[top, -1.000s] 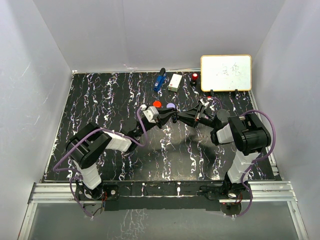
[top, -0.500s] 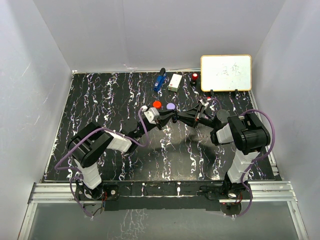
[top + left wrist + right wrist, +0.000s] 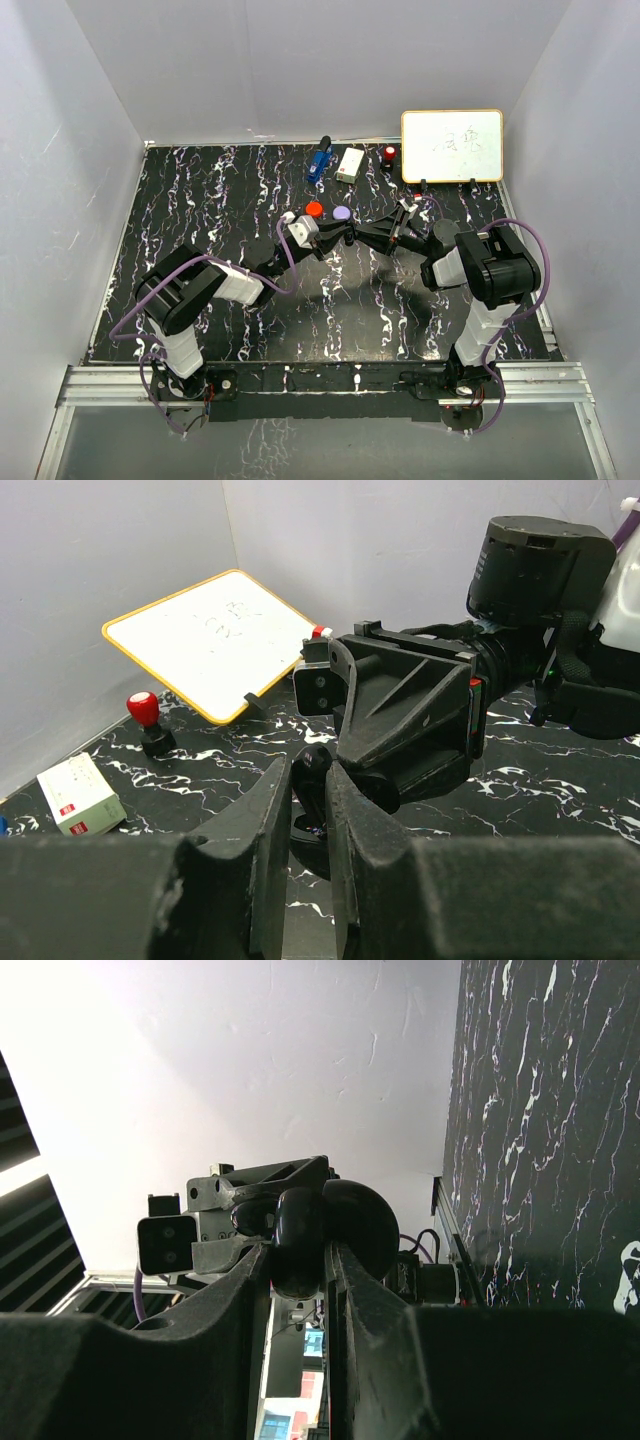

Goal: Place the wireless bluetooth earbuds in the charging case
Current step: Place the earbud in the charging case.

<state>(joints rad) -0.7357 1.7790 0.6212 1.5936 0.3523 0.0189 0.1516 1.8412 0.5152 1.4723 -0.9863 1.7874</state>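
Both grippers meet above the middle of the black marbled table (image 3: 220, 220). My right gripper (image 3: 298, 1250) is shut on a black round charging case (image 3: 298, 1228), and its domed lid (image 3: 362, 1222) stands open beside the fingers. In the left wrist view my left gripper (image 3: 308, 772) is shut on a small black earbud (image 3: 312, 763), right above the case's open cup (image 3: 309, 844). From above, the left gripper (image 3: 336, 232) and right gripper (image 3: 353, 236) nearly touch tip to tip. A red case (image 3: 314, 209) and a lavender case (image 3: 342, 213) lie just behind them.
At the back right a whiteboard (image 3: 451, 146) leans against the wall. A white box (image 3: 350, 165), a blue object (image 3: 319, 160) and a red-topped knob (image 3: 389, 155) stand along the back edge. White walls close in three sides.
My left gripper has stayed close to the right gripper. Both grips are unchanged.
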